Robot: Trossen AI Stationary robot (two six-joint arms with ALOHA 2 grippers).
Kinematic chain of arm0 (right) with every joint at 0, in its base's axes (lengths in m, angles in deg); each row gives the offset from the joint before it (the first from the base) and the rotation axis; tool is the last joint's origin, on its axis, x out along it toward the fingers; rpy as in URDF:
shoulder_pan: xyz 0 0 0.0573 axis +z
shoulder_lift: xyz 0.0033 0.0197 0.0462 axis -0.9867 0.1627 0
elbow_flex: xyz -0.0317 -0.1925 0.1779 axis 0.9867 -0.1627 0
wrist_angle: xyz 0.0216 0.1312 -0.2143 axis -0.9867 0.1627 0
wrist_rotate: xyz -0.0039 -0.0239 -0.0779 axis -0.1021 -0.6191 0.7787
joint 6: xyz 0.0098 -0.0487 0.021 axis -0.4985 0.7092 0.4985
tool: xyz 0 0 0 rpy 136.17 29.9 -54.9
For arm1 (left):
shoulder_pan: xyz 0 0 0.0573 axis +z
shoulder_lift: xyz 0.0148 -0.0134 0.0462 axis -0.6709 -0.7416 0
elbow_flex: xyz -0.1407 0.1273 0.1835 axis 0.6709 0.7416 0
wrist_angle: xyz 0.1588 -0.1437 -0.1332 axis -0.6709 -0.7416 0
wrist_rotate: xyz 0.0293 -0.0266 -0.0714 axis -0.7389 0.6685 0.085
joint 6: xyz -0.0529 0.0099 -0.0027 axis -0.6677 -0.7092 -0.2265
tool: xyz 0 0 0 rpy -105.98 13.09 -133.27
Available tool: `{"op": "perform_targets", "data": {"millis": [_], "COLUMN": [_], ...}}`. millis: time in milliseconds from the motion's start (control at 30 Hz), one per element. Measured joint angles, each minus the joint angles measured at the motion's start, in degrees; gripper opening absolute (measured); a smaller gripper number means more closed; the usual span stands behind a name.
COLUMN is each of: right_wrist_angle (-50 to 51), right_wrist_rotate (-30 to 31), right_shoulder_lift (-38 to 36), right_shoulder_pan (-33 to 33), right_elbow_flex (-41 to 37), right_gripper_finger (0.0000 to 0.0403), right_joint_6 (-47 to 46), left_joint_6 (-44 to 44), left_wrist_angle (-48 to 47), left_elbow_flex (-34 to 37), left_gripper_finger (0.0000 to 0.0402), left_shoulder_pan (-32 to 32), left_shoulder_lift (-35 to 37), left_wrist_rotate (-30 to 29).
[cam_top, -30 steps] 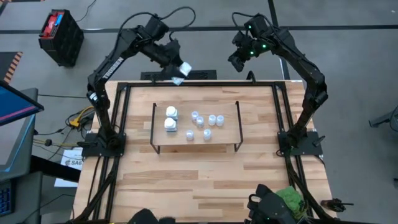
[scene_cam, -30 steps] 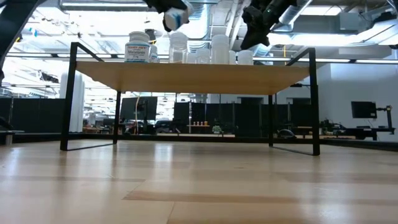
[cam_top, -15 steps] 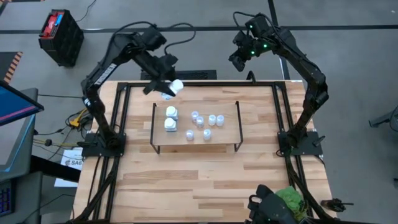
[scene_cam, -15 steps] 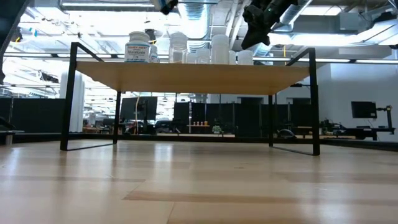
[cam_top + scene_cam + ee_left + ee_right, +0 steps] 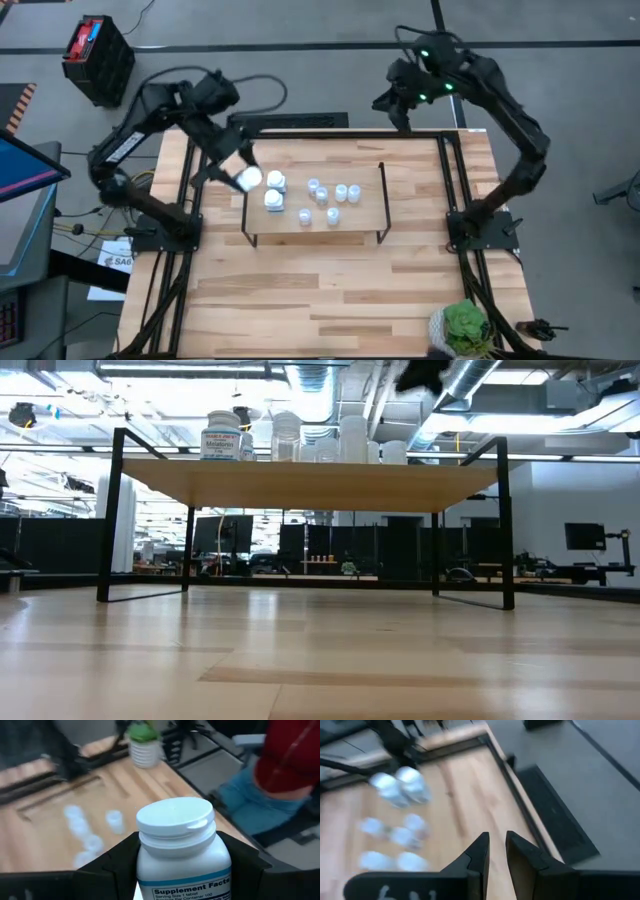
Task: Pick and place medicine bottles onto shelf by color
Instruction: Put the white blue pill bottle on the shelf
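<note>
The shelf (image 5: 360, 215) stands mid-table. At its left end stand two white medicine bottles (image 5: 275, 191), and to their right are several small pale-blue-topped ones (image 5: 333, 200). In the low view the bottles (image 5: 225, 438) line the shelf's top (image 5: 310, 485). My left gripper (image 5: 238, 172) hangs just off the shelf's left end, shut on a third white bottle (image 5: 250, 180). My right gripper (image 5: 395, 100) is high over the table's far edge. Its fingers (image 5: 481, 851) stand a narrow gap apart with nothing between them. My left gripper pinches the white bottle's body just under the cap (image 5: 145, 862), one finger (image 5: 117, 865) on each side. The fingers slant downward along the bottle, and the cap (image 5: 175, 817) points away from the wrist. The bottle is tilted and lifted clear of table and shelf.
A green potted plant (image 5: 465, 325) stands at the table's near right corner. A black metal frame (image 5: 300, 133) runs around the tabletop. A person in a red top (image 5: 295, 760) is beyond the table's edge. Bare wood lies in front of the shelf.
My left gripper has carried the white bottle from beyond the table's far edge toward the near left, to beside the shelf's left end, rolling as it went. My right gripper has risen and drawn a little toward the right.
</note>
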Motion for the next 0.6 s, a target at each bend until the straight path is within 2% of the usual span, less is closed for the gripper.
{"op": "perform_targets", "data": {"millis": [133, 300, 433, 600], "right_wrist_angle": [-1.9, -3.6, -4.9, -5.5], "right_wrist_rotate": [0.0, 1.0, 11.4, 25.2], "right_shoulder_lift": [-5.2, -9.5, -11.3, -12.0], "right_shoulder_pan": [6.3, 18.9, 31.2, 44.5], "right_elbow_flex": [0.0, 0.0, 0.1, 0.1], "right_gripper_finger": [0.0086, 0.0086, 0.0086, 0.0086], "right_joint_6": [-5.2, -11.7, -15.3, -18.2], "left_joint_6": [-2.3, -11.9, -20.2, -32.3], "left_wrist_angle": [9.3, 26.7, 38.3, 53.3], "left_elbow_flex": [13.9, 31.5, 42.9, 53.7], "left_gripper_finger": [0.0204, 0.0204, 0.0204, 0.0204], "left_shoulder_pan": [-1.4, -4.5, -9.3, -18.4], "left_shoulder_lift": [6.4, 14.0, 19.8, 27.9], "left_wrist_rotate": [5.7, 7.6, 5.2, -2.3]}}
